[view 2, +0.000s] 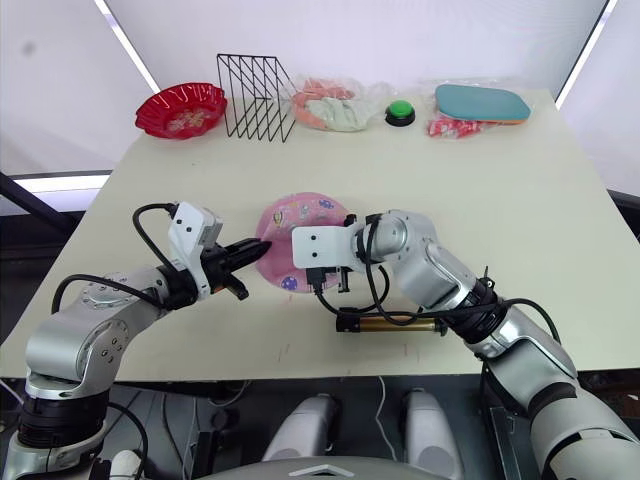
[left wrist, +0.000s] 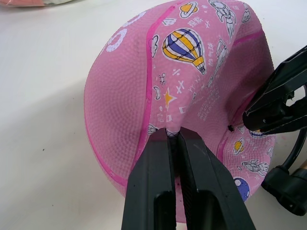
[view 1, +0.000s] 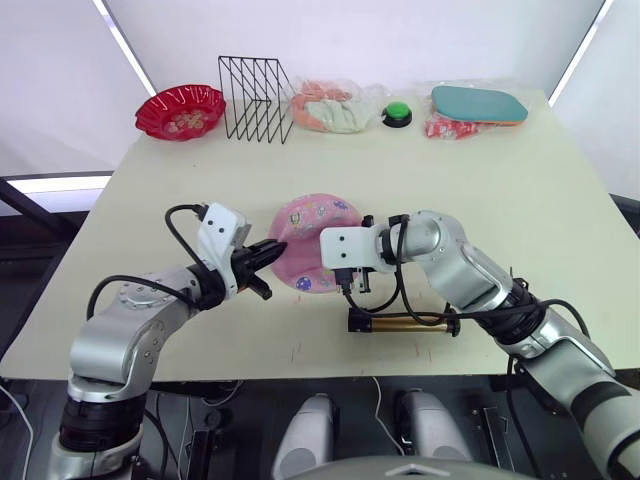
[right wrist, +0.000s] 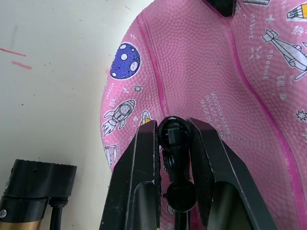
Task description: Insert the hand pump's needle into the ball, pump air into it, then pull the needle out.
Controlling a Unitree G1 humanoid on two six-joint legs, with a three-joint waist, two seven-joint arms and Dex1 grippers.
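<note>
The pink ball, flattened and dented, lies mid-table with cartoon prints. My left gripper is shut on a fold at the ball's left side, coming in from the ball's left. My right gripper is shut on the black tip of the hand pump's hose, held against the ball's skin close to the small valve hole. The needle is hidden behind the hose tip. The gold hand pump lies flat on the table in front of the ball, under my right forearm, its hose looping up to the gripper.
Along the table's far edge stand a red scalloped bowl, a black wire rack, a clear bag of soft items, a green button, a teal oval pad and a red packet.
</note>
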